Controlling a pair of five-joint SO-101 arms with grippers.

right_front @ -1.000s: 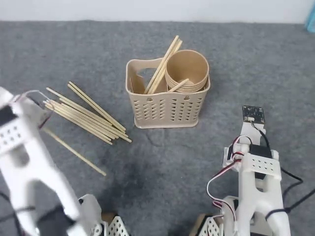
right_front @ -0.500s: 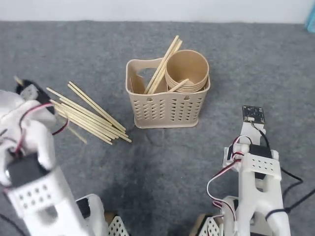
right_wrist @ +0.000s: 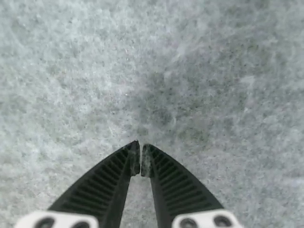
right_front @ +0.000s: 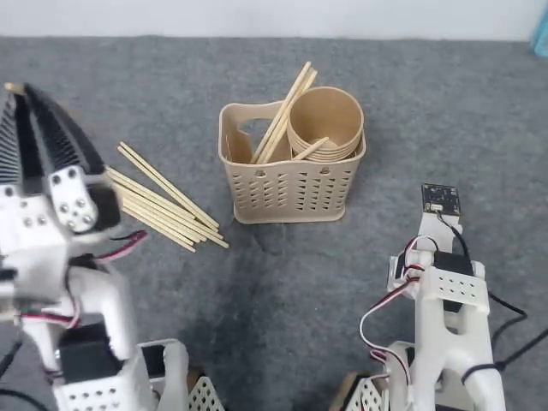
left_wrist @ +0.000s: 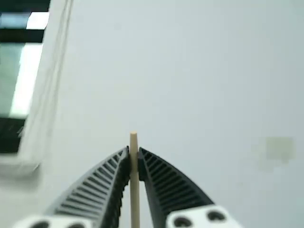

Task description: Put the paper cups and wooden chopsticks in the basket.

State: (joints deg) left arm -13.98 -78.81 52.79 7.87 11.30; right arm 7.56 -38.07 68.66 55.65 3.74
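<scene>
A beige slotted basket (right_front: 291,187) stands mid-carpet. It holds a stack of paper cups (right_front: 325,120) and a few wooden chopsticks (right_front: 287,104) leaning out at the back. More chopsticks (right_front: 167,201) lie in a loose pile on the carpet left of the basket. My left gripper (right_front: 15,98) is raised high at the far left, pointing up and away from the floor. It is shut on a single chopstick (left_wrist: 134,185), whose end pokes just past the fingertips (left_wrist: 124,159). My right gripper (right_wrist: 140,148) is shut and empty just above bare grey carpet, at the lower right.
Grey carpet (right_front: 282,274) covers the whole floor, with a white wall strip along the back. The right arm (right_front: 445,287) stands right of and nearer than the basket. A blue object (right_front: 541,38) shows at the far right edge.
The left arm swung up from the chopstick pile, carrying one chopstick; the lone stick that lay nearer on the carpet is gone. The right arm has not moved.
</scene>
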